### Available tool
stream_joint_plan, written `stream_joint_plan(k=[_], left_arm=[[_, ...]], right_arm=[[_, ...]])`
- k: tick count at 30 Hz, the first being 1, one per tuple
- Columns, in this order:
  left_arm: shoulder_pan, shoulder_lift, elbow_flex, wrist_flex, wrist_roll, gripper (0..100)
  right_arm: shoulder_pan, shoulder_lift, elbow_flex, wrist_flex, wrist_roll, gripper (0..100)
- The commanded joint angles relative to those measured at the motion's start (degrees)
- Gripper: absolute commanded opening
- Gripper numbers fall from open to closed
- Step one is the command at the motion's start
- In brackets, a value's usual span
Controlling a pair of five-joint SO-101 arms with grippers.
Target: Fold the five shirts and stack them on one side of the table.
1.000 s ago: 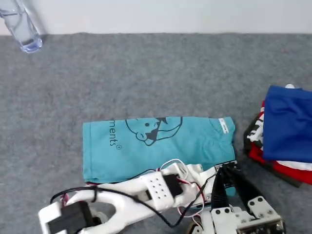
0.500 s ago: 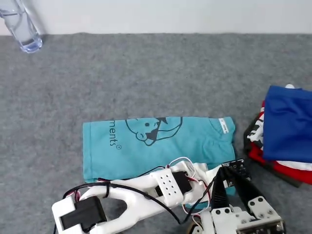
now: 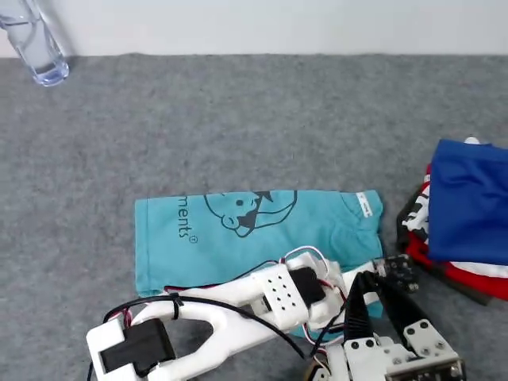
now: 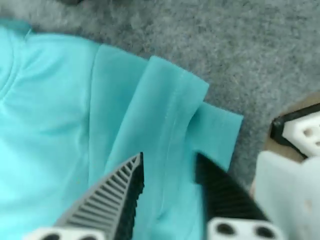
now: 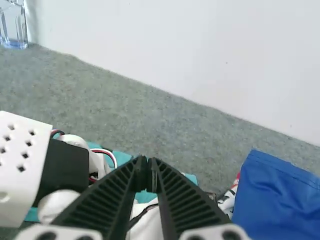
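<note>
A teal shirt [image 3: 254, 234] with a dark print lies folded into a long strip at the middle of the grey table [image 3: 238, 119]. My left arm [image 3: 278, 295] stretches across the strip's near edge toward its right end. There my left gripper [image 4: 167, 175] stands open over a pleated teal corner [image 4: 170, 115], which lies between the jaws. My right gripper [image 5: 145, 167] is shut on nothing and hovers above the left gripper; its black fingers [image 3: 357, 305] show at the near edge. A blue shirt [image 3: 468, 210] tops the stack at the right.
Under the blue shirt lie red [image 3: 456, 274] and patterned shirts, at the table's right edge. A clear bottle [image 3: 36, 48] stands at the far left corner by the white wall. Open grey cloth stretches behind the teal shirt.
My left arm has shifted slightly to the right, its gripper staying at the teal shirt's right corner. The right arm and the shirts have stayed put.
</note>
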Motion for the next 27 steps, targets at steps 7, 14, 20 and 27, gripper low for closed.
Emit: stream_joint_plan(k=[7,14,20,27], left_arm=[[-3.3,6.9,-4.6,2.7,-1.8,19],[-4.7,13.2,-14.6,8.5,-1.7,10],[0.4,9.5,-14.6,10.8,-1.8,5],[-1.1,7.0,-15.0,9.5,-1.9,1]], right_arm=[[-5.0,-2.9,-2.1,0.0,-0.5,1.3],[-5.0,-2.9,-2.1,0.7,-0.6,1.3],[-5.0,-2.9,-2.0,0.7,-0.6,1.3],[-5.0,-2.9,-1.9,0.8,-0.6,1.3]])
